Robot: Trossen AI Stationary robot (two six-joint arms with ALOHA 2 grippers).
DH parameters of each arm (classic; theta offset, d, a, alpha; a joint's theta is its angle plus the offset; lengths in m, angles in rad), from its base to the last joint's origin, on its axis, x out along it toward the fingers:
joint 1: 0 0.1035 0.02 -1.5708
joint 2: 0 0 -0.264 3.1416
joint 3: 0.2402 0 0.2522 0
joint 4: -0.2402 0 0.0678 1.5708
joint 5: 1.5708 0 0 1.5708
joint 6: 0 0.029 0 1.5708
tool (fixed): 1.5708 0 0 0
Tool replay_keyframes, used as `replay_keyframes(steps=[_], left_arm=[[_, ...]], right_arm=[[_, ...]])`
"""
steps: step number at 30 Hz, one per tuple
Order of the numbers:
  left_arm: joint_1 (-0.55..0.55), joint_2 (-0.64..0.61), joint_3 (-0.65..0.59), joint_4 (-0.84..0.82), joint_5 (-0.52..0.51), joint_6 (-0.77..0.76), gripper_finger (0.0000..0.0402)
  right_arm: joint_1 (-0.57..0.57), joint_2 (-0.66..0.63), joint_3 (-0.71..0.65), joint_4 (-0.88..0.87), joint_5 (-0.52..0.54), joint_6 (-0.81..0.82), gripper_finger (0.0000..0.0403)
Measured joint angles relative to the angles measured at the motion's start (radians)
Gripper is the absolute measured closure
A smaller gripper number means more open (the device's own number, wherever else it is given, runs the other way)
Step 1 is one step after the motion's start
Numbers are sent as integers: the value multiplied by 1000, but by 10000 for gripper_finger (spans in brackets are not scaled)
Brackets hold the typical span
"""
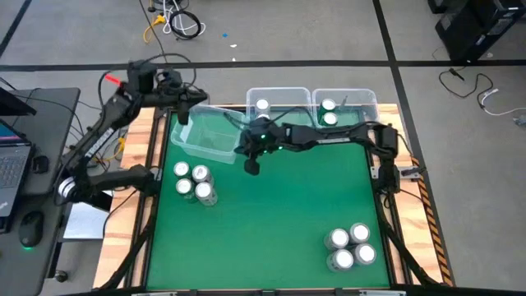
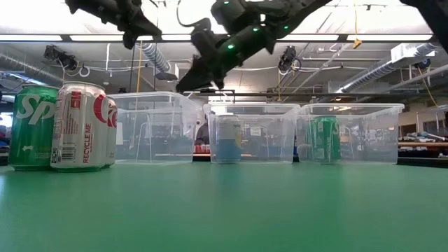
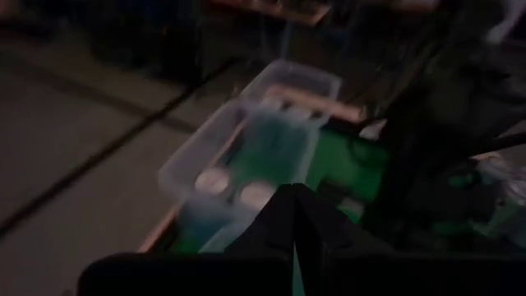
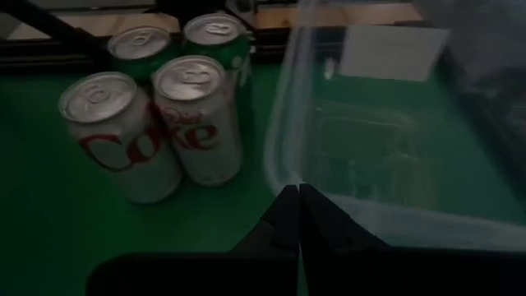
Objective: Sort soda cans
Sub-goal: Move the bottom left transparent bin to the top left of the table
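Several soda cans stand upright on the green mat in two clusters. The left cluster [image 1: 193,182] has silver Diet Coke cans [image 4: 197,115] and green cans [image 4: 218,37]; the other cluster [image 1: 349,247] is near the right front. Two cans stand in the middle clear bin and two cans [image 1: 329,113] in the right bin. My right gripper [image 1: 251,162] hangs shut above the mat, beside the near right corner of the tilted left bin [image 1: 205,133]. My left gripper [image 1: 182,115] is shut, raised over that bin's far left corner.
Three clear bins line the far edge: the left bin skewed, the middle bin [image 1: 279,92] and the right bin [image 1: 349,97] square. The mat's centre [image 1: 279,222] lies between the two can clusters. A desk with a laptop [image 1: 12,164] stands left of the table.
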Motion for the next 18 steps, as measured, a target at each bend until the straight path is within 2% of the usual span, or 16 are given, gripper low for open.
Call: replay_keyframes(steps=[6, 10, 18], left_arm=[[-63, -146, -188, 248, 54, -19, 399], [-106, -220, -289, 348, 59, -20, 400], [-149, -273, -380, 359, 69, 0, 400]], right_arm=[[5, 68, 97, -55, 6, 0, 403], [-24, 97, 136, -74, 12, 1, 403], [-89, 86, 167, -108, 76, -20, 403]])
